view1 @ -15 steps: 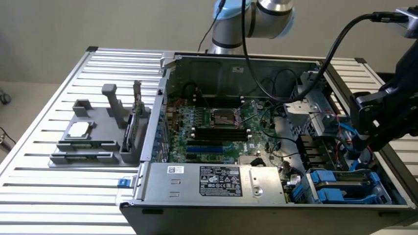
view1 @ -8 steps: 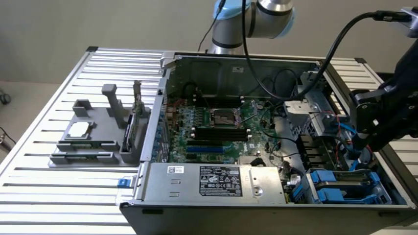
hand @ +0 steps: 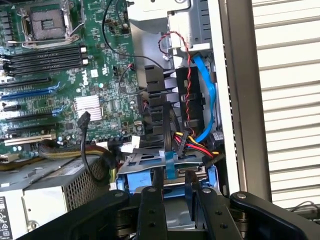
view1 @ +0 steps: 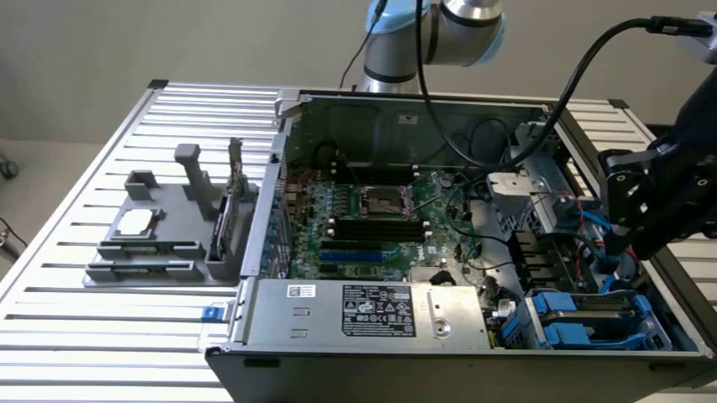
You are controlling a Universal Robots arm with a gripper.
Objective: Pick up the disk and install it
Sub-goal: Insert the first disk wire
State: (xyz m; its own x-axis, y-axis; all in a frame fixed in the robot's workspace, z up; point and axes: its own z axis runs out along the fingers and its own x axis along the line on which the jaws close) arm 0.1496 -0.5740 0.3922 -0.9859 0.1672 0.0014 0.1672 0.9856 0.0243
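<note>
**One disk, a whole lot of cable to snag on**

Your disk [hand: 142, 161] is down in the drive bay at the corner of the computer case, blue carrier bracket and all. It's close beside the power supply [hand: 45, 192], and a bundle of red, yellow and black power wires [hand: 192, 145] runs right up to its edge. The gripper [hand: 174, 176] is over the edge of the carrier, by the cables. Honestly, I can't tell from either view whether it's clamped on the disk or standing clear of it, so don't assume you've got a grip. I also can't tell if the disk is fully seated.

Stuff I'd worry about from here:

- **Cables:** That wire bundle and the blue data cable [hand: 202, 95] crowd the bay. If either one gets caught under the carrier, the disk will probably sit crooked or jam.
- **Case wall:** The case wall [hand: 235, 100] is close beside the gripper, so any sideways drift could scrape it.
- **Grip:** If the grip is loose or off-centre, the disk could tilt and bind on its bracket.
- **Motherboard:** The motherboard [hand: 75, 75] is near enough that a snagged wire could tug a connector loose.
</note>
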